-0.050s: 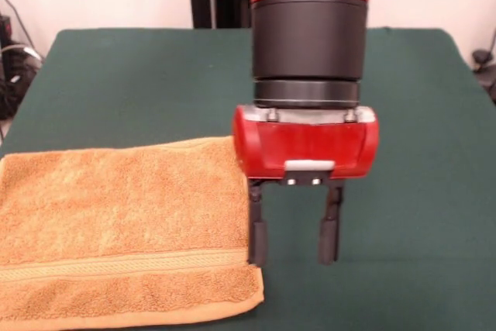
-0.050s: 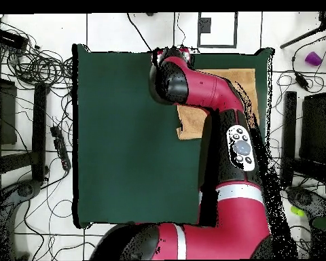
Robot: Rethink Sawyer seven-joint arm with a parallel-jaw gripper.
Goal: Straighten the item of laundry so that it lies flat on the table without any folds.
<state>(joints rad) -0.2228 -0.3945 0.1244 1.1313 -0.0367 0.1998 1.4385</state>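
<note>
Just off the towel's [image 1: 116, 226] right-hand edge, the gripper [image 1: 294, 246] hangs with its fingers spread and empty — one finger [image 1: 257, 239] right at the hem, the other over bare bench [image 1: 418, 191], likely lined up to pinch that border. The towel lies at the bench's near left corner — seemingly doubled over.

Orange-tan terry towel [image 1: 116, 222] lying at about 8 o'clock in the front view, looking flat, woven band running parallel to its near hem, left part cut off by the frame, on the dark green table [image 1: 418, 114]
</note>
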